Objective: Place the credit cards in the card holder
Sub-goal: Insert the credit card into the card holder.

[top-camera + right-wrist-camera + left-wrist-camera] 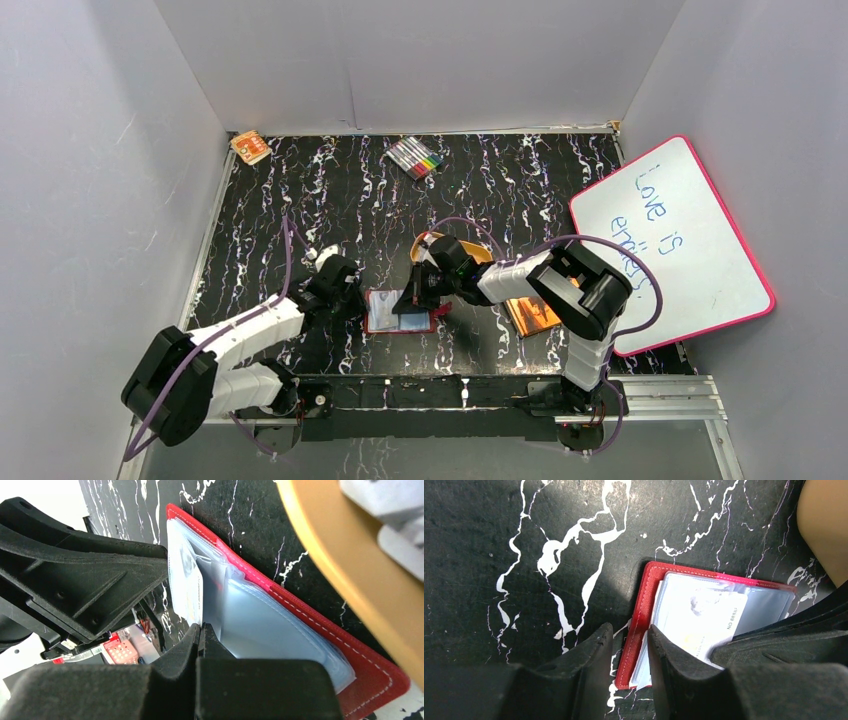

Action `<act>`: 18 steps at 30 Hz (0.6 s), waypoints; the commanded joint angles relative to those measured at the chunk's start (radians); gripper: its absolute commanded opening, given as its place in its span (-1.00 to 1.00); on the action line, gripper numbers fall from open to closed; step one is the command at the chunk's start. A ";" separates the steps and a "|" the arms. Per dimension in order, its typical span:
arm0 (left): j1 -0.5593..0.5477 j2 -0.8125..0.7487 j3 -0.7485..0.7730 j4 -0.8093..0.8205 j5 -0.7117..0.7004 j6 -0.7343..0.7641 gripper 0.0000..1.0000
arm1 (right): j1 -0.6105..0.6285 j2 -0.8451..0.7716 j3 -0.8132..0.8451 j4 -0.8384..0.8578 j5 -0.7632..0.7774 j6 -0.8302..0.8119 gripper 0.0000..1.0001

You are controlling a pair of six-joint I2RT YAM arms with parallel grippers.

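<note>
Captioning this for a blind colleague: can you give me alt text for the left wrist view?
An open red card holder lies on a black marbled table, a white credit card among its clear sleeves. The left pincer straddles the holder's red edge, slightly open; the right pincer meets the card from the right.

We find the top camera high above the near edge of the table, facing down over the whole surface; both wrist cameras sit very close, looking steeply down from opposite sides; all three views share the open red card holder.
</note>
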 commanded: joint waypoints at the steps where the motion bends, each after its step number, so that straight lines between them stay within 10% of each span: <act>1: -0.003 -0.020 -0.032 -0.120 0.023 -0.005 -0.35 | 0.014 -0.008 0.019 -0.039 0.031 -0.015 -0.96; 18: -0.003 -0.097 -0.007 -0.199 -0.015 -0.011 -0.28 | 0.014 -0.029 0.050 -0.110 0.038 -0.048 -0.23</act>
